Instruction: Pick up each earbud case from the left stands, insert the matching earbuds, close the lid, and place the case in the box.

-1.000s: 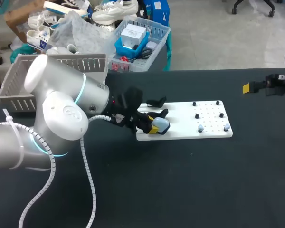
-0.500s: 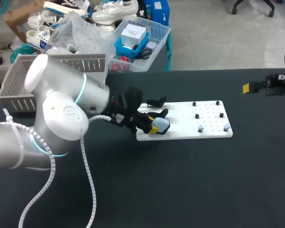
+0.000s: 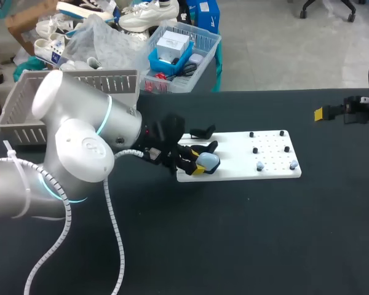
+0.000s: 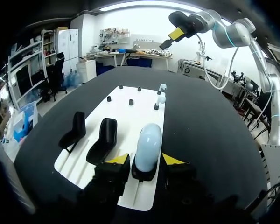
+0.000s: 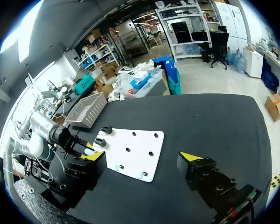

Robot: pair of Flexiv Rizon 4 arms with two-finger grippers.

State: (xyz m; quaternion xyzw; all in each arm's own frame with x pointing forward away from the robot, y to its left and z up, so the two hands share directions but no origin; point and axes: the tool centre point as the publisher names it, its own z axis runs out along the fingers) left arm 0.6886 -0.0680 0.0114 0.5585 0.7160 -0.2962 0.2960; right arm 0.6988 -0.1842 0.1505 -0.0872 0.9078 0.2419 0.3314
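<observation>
LEFT ARM MAKES ITS LAST PICK. The left gripper (image 4: 145,159) brackets a pale blue earbud case (image 4: 148,140). Its jaws are set narrow and level on either side of the case's lower body. The yellow tips are pressed against the shell, gripping it.

The case is seated on a black stand (image 4: 144,173), the outermost of three in a row at one end of a white board (image 4: 130,112). The second stand (image 4: 104,140) and the third stand (image 4: 74,131) beside it are bare. Two pale earbuds (image 4: 161,95) wait among small black pegs (image 4: 129,101) at the board's other end.

The step in hand appears to be lifting this case off its cradle. To do it well, the jaws should stay evenly closed so both tips meet the rounded shell at the same height, low on the body and clear of the lid. The lift should then go straight up rather than dragging sideways. The smooth, curved shell looks liable to slip out of an off-centre grip, and a sideways tug could shift the board and its earbuds.

The right gripper (image 5: 143,161) hangs well apart near the table's right edge, its jaws wide and empty. A grey slatted basket (image 3: 24,114), apparently the box, stands at the table's far left corner behind the left arm (image 3: 80,147).
</observation>
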